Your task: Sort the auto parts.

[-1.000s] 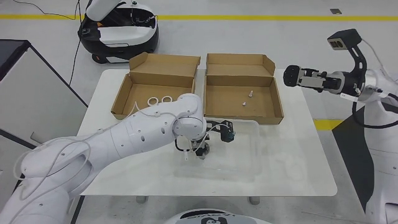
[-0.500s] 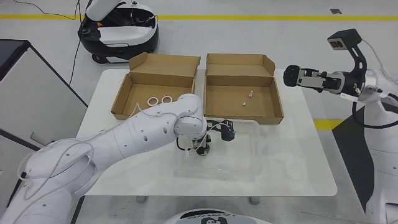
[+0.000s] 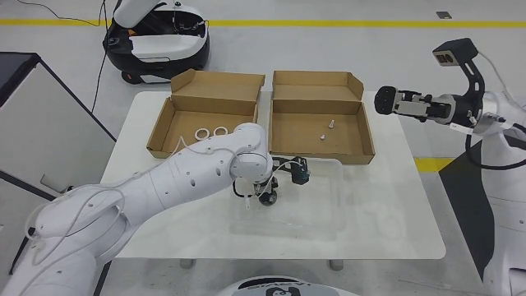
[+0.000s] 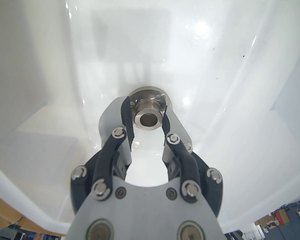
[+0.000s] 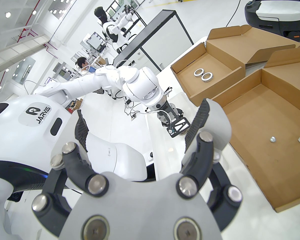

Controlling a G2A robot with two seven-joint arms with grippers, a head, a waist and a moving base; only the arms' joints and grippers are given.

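Note:
A silver flanged bushing stands on the floor of the clear plastic tray. My left gripper is part open around its neck, one black pad on each side. From above, that gripper sits low in the tray's left part. Two metal rings lie in the left cardboard box. Two small bolts lie in the right cardboard box. My right gripper hangs open in the air above the table's far right edge, nothing between its fingers.
Both open boxes stand side by side along the far half of the white table, their lids folded back. The tray lies in front of them, near the front edge. Another robot base stands on the floor beyond the table.
The left gripper has shifted only slightly inside the tray. The right arm has kept still.

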